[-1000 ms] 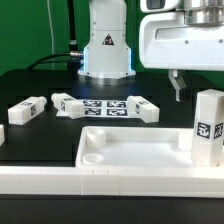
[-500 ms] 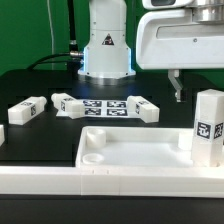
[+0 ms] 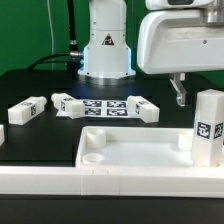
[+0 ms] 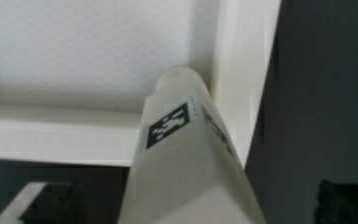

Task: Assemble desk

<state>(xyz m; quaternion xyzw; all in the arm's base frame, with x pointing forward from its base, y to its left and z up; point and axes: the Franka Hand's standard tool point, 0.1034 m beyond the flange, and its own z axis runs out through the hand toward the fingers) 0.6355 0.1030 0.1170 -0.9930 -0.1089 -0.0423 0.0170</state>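
Note:
The white desk slab (image 3: 130,150) lies rim-up near the front. One white leg (image 3: 208,127) stands upright in its corner at the exterior view's right. My gripper (image 3: 200,92) hangs open just above that leg, and only one dark finger (image 3: 179,92) shows in the exterior view. In the wrist view the leg (image 4: 185,140) rises between the two fingers (image 4: 23,205) without touching either, and the gripper (image 4: 185,208) holds nothing. Three more tagged legs (image 3: 27,109) (image 3: 72,104) (image 3: 140,108) lie loose on the black table behind the slab.
The marker board (image 3: 108,107) lies flat between the loose legs. A long low white rail (image 3: 60,182) runs along the front edge. The robot's base (image 3: 107,45) stands at the back centre, in front of a green backdrop.
The hand has shifted slightly, and its fingers have opened a little wider. The upright leg, the slab and the loose legs have not moved.

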